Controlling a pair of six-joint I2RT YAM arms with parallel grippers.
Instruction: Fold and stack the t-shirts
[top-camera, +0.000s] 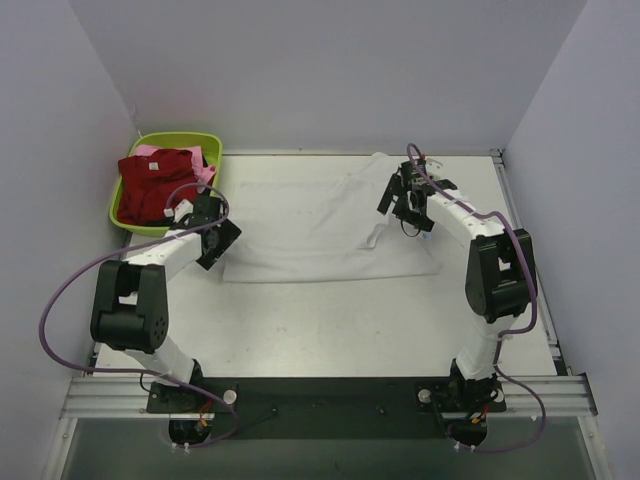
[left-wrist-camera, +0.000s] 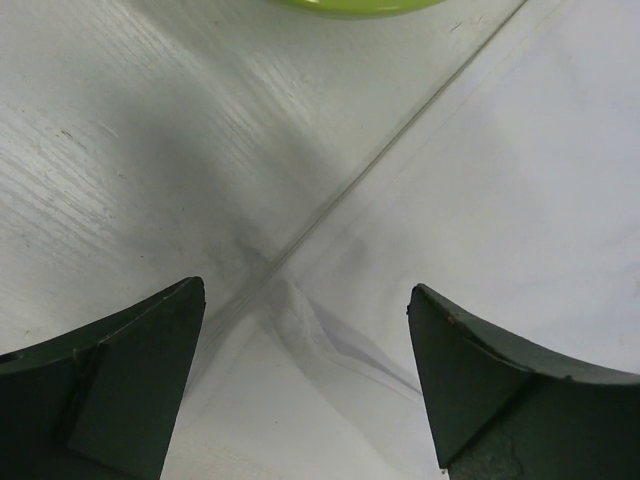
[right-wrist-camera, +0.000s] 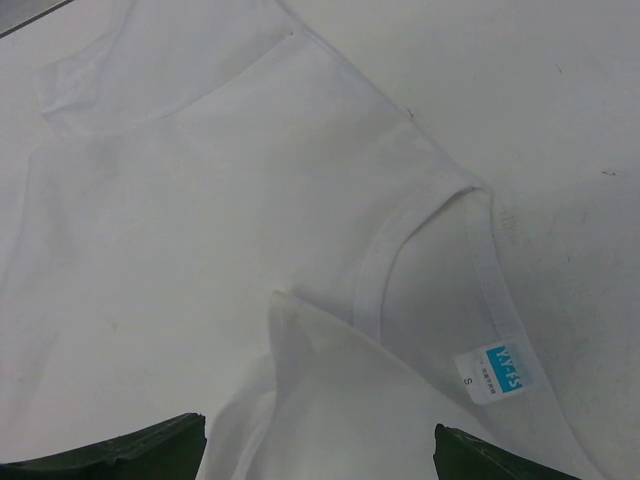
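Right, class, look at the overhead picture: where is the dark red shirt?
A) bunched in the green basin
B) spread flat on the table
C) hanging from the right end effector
A: the red shirt lies crumpled inside the green basin at the far left, while the white shirt is the one spread on the table.

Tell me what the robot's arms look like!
The left arm and right arm are white tubes with chunky black joints. A purple cable loops along each one. The left hand and right hand are black, with dark green fingers.
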